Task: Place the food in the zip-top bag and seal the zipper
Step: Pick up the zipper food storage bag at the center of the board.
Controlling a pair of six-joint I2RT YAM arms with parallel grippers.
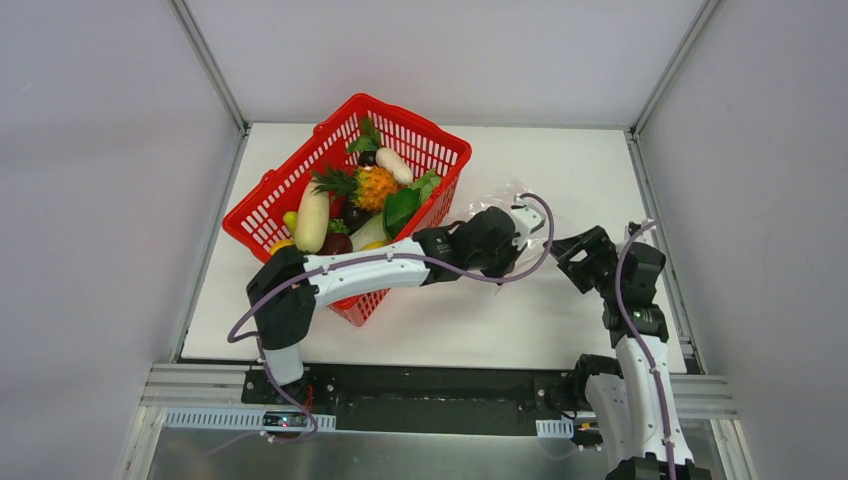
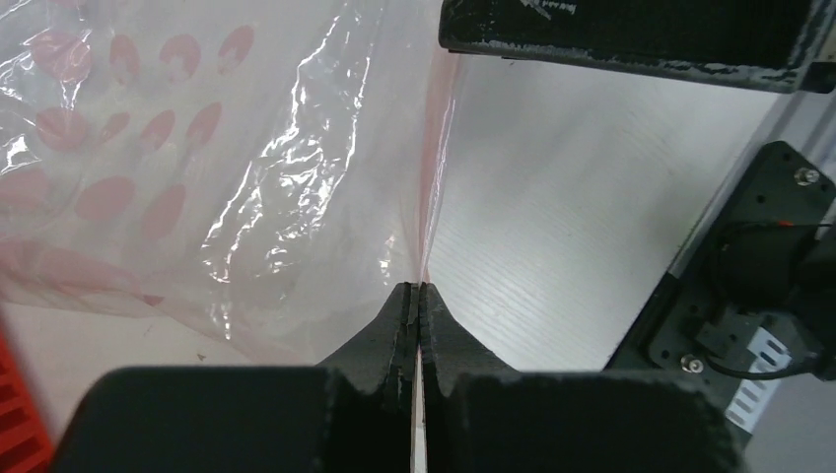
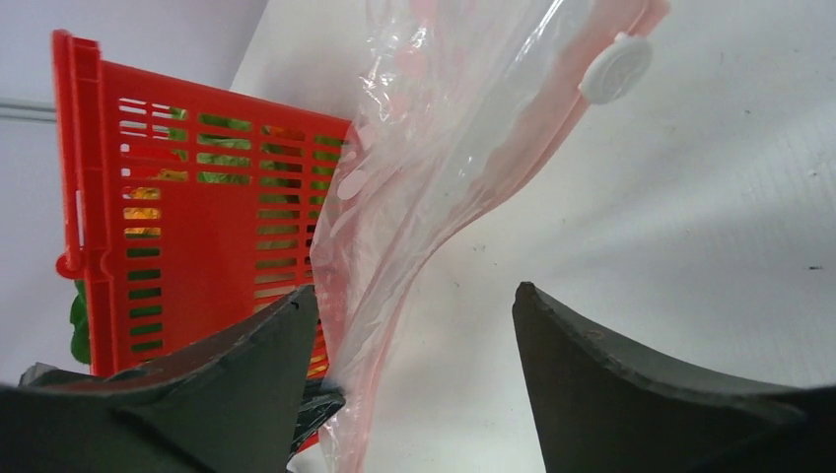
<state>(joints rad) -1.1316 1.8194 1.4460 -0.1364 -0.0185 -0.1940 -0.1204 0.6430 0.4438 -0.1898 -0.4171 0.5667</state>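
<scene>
The top camera is looking down from behind the bases over the whole table (image 1: 560, 310); both wrist cameras are facing the zip-top bag (image 2: 197, 148) closely; the right one is sharing the red basket (image 3: 197, 217) with the top view.

Bare table (image 1: 560, 160) beyond the zip-top bag (image 2: 197, 177); red basket (image 1: 290, 190) (left arm (image 1: 370, 265) across its near wall) on the left.

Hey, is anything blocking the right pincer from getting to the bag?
Nothing visible. The right pincer is open and the zip-top bag hangs right in front of its gap, while the left pincer pinches the zipper.
</scene>
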